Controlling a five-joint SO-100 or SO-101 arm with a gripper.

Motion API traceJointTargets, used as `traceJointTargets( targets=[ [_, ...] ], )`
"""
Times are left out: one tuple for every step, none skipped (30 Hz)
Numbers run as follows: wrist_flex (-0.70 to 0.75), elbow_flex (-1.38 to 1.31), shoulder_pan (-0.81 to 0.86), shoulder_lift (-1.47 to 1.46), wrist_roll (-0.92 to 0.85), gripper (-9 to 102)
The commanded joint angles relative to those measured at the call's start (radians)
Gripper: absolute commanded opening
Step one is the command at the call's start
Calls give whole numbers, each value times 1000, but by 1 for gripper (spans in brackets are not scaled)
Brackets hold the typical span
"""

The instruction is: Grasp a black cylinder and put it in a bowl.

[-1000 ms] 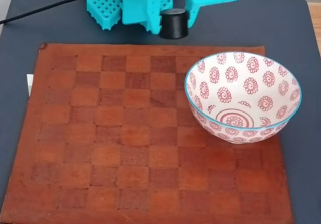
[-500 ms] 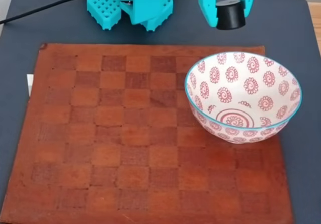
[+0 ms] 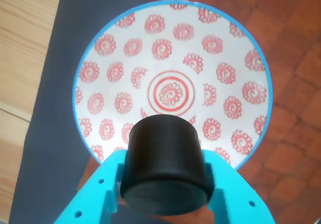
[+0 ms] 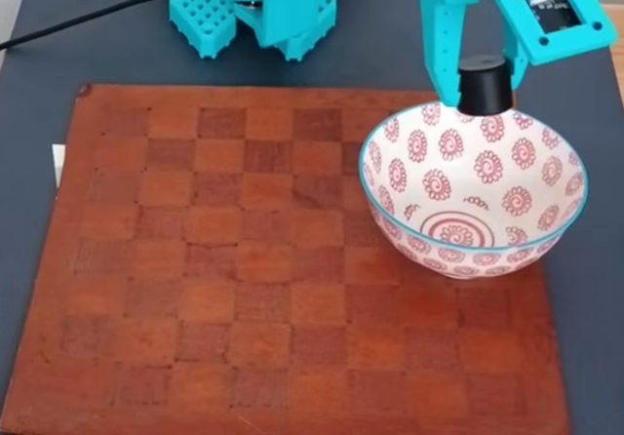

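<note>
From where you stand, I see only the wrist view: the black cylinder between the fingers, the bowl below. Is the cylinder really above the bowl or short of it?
Observer: In the fixed view the black cylinder hangs over the bowl's far rim, not its middle.
Operator: Does it touch the rim?
Observer: I cannot tell a gap from the fixed view; the cylinder overlaps the rim line.
Operator: What does the bowl stand on?
Observer: It sits at the right edge of a brown checkered mat, and the gripper comes down from above.

No readable text, label, brand, number or sign appears in either view.
</note>
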Motion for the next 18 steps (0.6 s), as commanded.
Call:
traceJointTargets(
  targets=[
    [-37, -43, 3, -6, 8, 15],
    [-40, -43, 3, -12, 8, 15],
    [-44, -43, 3, -21, 8, 15],
    [-51, -41, 3, -31, 8, 15],
    [-54, -41, 3, -40, 8, 16],
    [-54, -41, 3, -48, 8, 18],
    [-54, -41, 3, -55, 8, 20],
    [-54, -41, 3, -60, 8, 23],
    [-52, -41, 3, -63, 8, 24],
    [-51, -37, 5, -63, 8, 25],
    [-51, -29, 6, -64, 6, 25],
    [-49, -26, 6, -66, 5, 25],
    [-44, -25, 8, -66, 5, 26],
    [-43, -25, 8, -66, 5, 26],
    [-40, -25, 8, -66, 5, 25],
    [-38, -25, 8, -64, 5, 25],
    [-38, -25, 8, -57, 6, 24],
    [-37, -25, 8, -51, 6, 21]
  ],
)
